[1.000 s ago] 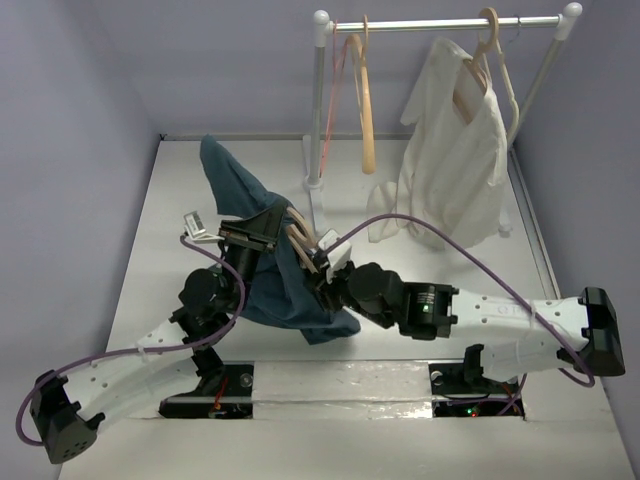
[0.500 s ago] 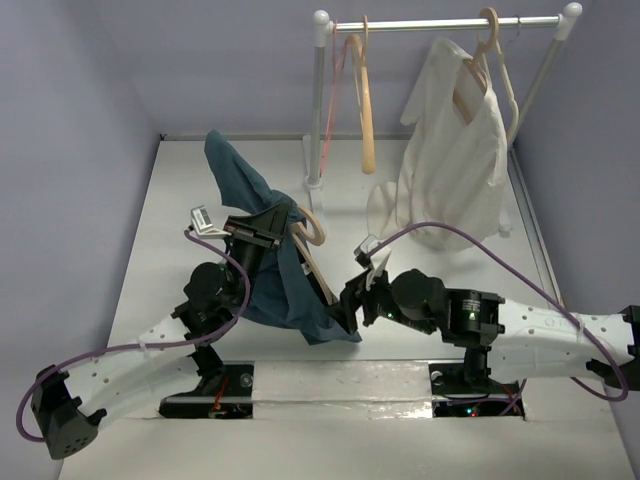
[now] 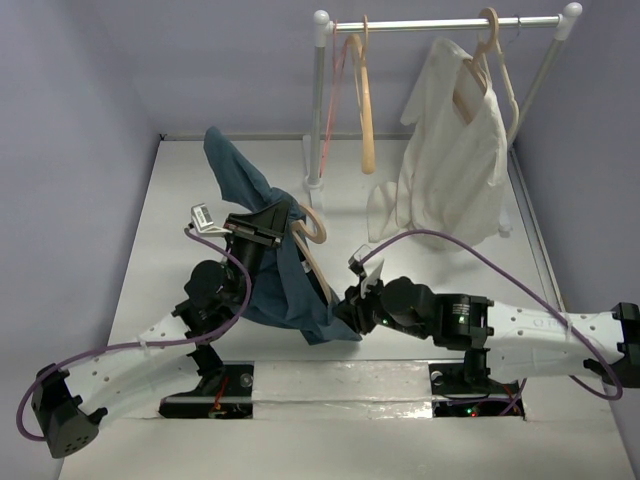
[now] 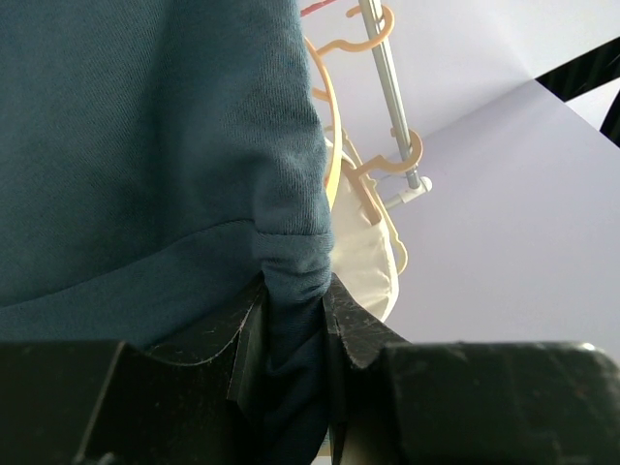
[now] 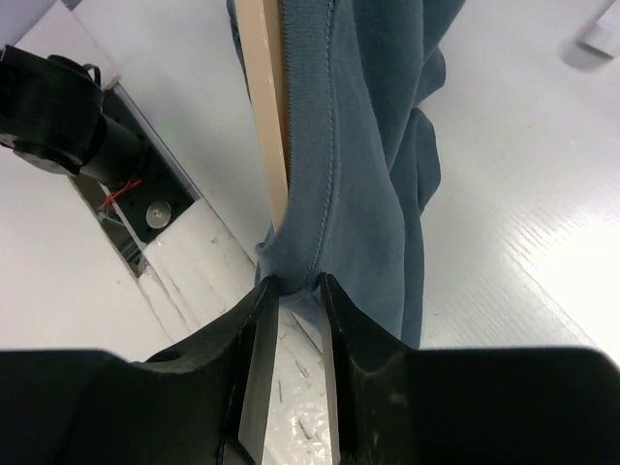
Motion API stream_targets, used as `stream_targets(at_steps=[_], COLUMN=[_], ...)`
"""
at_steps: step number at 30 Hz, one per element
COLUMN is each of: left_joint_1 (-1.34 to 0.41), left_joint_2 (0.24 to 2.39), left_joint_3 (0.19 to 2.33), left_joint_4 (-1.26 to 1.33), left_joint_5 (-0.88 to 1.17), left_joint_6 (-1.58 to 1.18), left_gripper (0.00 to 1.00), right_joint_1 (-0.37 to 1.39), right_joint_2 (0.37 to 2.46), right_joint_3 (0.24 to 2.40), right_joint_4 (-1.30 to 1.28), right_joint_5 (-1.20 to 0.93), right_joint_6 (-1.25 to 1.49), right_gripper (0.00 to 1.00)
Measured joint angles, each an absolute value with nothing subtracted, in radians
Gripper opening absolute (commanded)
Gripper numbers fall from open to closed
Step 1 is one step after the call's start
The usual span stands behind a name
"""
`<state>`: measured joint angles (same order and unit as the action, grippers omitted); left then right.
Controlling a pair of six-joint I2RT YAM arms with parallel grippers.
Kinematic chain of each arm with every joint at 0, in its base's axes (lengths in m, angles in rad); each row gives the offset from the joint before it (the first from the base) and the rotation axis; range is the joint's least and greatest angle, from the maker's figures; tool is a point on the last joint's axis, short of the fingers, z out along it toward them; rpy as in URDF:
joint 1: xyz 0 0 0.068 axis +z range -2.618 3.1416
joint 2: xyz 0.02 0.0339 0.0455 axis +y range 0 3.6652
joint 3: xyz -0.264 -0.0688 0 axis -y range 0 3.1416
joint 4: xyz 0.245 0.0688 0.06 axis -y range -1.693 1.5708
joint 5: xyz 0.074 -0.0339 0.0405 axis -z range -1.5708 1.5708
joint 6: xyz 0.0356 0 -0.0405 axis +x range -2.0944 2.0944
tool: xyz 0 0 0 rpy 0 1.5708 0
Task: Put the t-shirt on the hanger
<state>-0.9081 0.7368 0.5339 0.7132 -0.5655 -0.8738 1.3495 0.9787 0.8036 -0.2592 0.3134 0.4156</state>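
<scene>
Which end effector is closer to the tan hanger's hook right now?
Left. The left end effector grips the t-shirt right beside the hook of the hanger. The right end effector pinches the cloth at the hanger's lower end, farther away.

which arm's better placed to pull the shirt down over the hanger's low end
Right. The right gripper pinches the t-shirt edge at the hanger's lower end; the left gripper holds cloth up by the hook.

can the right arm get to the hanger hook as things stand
Probably not yet. The right gripper is low at the t-shirt hem with cloth between its jaws. The hanger hook sticks out bare above, on that arm's side, so the path looks free once it lets go.
</scene>
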Motion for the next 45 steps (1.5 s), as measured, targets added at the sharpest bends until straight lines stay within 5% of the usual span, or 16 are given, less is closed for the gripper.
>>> stream_targets(at_steps=[7,29,45], left_joint_1=[-0.908,-0.893,-0.904], left_joint_2=[0.737,0.655,0.58], left_joint_3=[0.534,0.498,0.484], left_joint_4=[0.714,0.762,0.667], left_joint_5=[-0.56,-0.614,-0.629], left_joint_6=[-0.879,-0.905,-0.865], left_gripper=[0.0,0.0,0.0], right_joint_1=[1.349,1.362,1.361], right_joint_2=[1.004,1.05,0.883], right_joint_3=[0.803,0.936,0.932], right_joint_4=[-0.226,-0.309,-0.337], right_joint_5=[0.308,0.324,0.195], right_joint_6=[0.414,0.257,0.367], right_gripper=[0.0,0.0,0.0])
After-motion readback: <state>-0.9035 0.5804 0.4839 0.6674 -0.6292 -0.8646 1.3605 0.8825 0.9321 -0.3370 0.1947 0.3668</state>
